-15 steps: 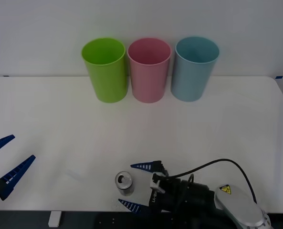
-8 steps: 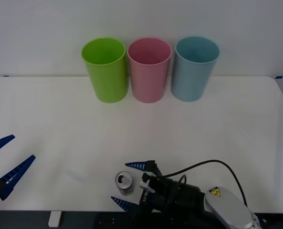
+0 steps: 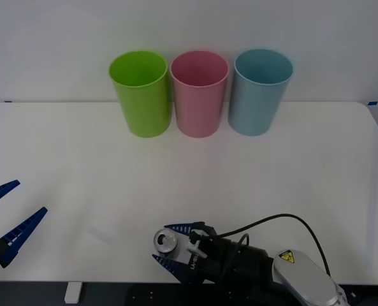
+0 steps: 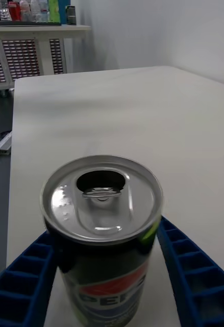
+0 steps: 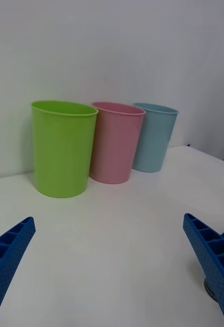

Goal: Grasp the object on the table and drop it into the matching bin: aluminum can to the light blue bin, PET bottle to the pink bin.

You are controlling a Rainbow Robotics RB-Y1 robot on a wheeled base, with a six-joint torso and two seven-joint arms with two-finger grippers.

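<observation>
Aluminum can point(image 4: 102, 230) upright between right hand point(image 4: 112, 276) fingers, still closing.

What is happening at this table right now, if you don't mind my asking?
The right gripper has its blue fingers on either side of the aluminum can, which stands upright near the front edge of the table; full contact cannot be confirmed. The left gripper waits open at the table's left edge. The light blue bin stands at the back, beside the pink bin and a lime green bin.

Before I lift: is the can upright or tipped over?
Upright. The aluminum can stands on the table, its pull-tab top level and facing up, between the right gripper fingers.
</observation>
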